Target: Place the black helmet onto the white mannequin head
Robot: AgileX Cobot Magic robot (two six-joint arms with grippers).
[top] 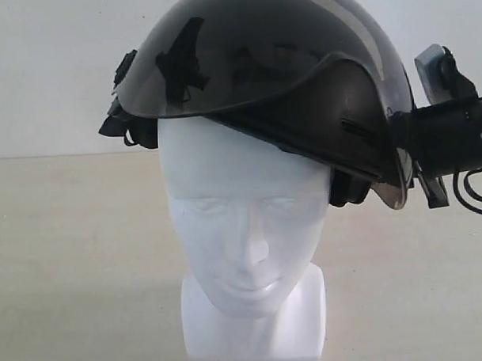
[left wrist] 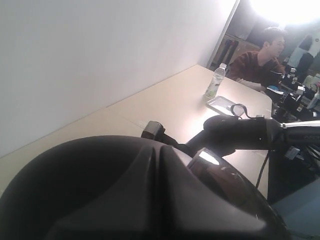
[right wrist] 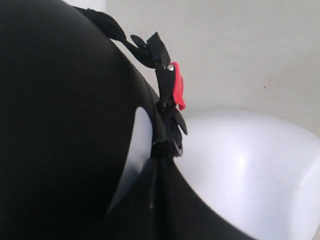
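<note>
Nearest the exterior camera, you have the white mannequin head (top: 242, 204) standing upright on the beige table (top: 70, 273), its face toward the lens. The black helmet (top: 333, 106) sits on its crown, tilted lower toward that view's right, with the smoky visor (top: 221, 54) above the forehead. At that lower rim your right gripper (top: 419, 178) is pinched closed on the helmet's edge, and its arm (top: 461, 133) reaches in from the side. Your left gripper shows against the shell in the left wrist view. It is closed, but you cannot tell on what. Only the right wrist view shows a red buckle tab (right wrist: 178, 90) on the strap, beside the shell and above the white head. Farther off, only the left wrist view shows a plastic bottle (left wrist: 216, 80), its label too small to read. A seated person (left wrist: 260, 57) in a dark red top is at the table's far end.
</note>
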